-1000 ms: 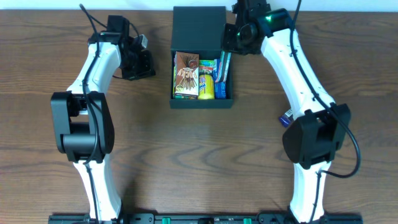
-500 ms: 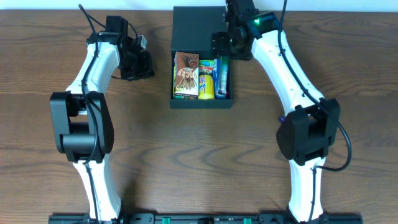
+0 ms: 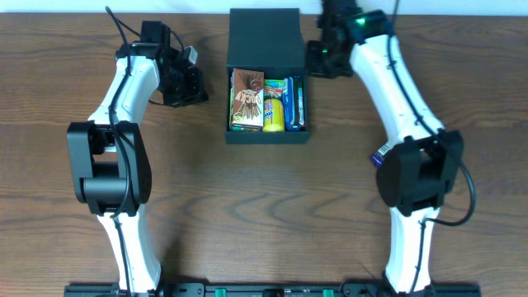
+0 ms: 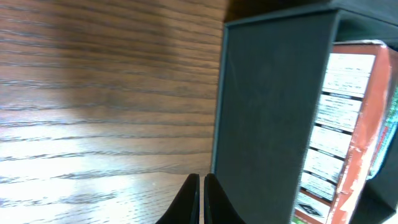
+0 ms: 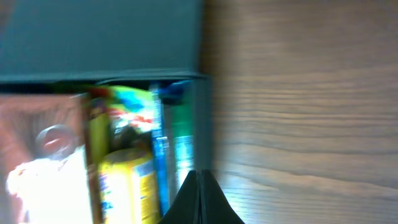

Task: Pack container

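Dark teal-black cardboard, matte and square: the one container point(image 3: 264, 37) sits at the far middle of the wooden table point(image 3: 247, 214), its flat lid flap lying open behind it. Inside I see several snack items packed close together. My left gripper point(image 4: 200, 196) is pinched together and empty, just beside the left wall. My right gripper point(image 5: 199, 193), also pressed together and empty, is at the right wall.

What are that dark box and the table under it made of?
The container looks like matte cardboard, probably: flat dark teal panels, crisp folded edges, no shine. The table shows brown wood grain with a soft sheen; solid wood or laminate, I cannot tell.
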Robot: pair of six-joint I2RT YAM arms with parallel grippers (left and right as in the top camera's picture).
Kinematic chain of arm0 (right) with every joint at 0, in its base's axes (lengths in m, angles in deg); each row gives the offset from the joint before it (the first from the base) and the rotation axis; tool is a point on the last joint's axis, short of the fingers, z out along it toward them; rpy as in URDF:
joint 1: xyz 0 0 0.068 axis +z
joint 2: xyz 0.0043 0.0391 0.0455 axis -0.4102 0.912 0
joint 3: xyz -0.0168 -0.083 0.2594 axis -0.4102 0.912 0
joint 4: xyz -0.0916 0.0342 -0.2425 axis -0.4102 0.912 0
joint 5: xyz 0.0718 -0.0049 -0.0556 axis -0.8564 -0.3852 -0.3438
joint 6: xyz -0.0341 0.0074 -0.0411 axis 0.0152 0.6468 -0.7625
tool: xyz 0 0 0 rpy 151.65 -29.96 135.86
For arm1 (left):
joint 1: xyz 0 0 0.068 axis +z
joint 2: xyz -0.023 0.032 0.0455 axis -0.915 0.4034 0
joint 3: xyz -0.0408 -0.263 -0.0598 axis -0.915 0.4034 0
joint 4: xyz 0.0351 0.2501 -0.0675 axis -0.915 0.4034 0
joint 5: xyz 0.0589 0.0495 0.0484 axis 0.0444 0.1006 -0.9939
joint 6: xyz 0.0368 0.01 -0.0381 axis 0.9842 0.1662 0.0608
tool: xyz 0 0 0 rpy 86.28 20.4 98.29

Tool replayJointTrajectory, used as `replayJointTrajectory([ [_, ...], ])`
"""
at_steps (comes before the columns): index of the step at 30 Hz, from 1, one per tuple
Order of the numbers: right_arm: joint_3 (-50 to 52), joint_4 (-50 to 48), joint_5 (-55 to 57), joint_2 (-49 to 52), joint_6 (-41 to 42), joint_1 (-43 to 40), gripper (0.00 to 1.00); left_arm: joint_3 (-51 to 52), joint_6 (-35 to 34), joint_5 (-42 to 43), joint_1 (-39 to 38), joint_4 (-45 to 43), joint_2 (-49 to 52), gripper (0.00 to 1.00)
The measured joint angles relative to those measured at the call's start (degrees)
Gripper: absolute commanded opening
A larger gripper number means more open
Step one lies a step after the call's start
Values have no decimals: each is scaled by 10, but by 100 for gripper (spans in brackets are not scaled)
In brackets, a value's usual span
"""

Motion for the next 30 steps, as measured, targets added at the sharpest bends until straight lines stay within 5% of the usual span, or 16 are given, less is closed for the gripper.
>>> replayJointTrajectory([
  [14,173,-151,-103,0,16,-7,1,0,-29,10,-56,-7,0,6],
  [30,180,-52,-128,0,11,-1,1,0,-28,21,-57,82,0,6],
])
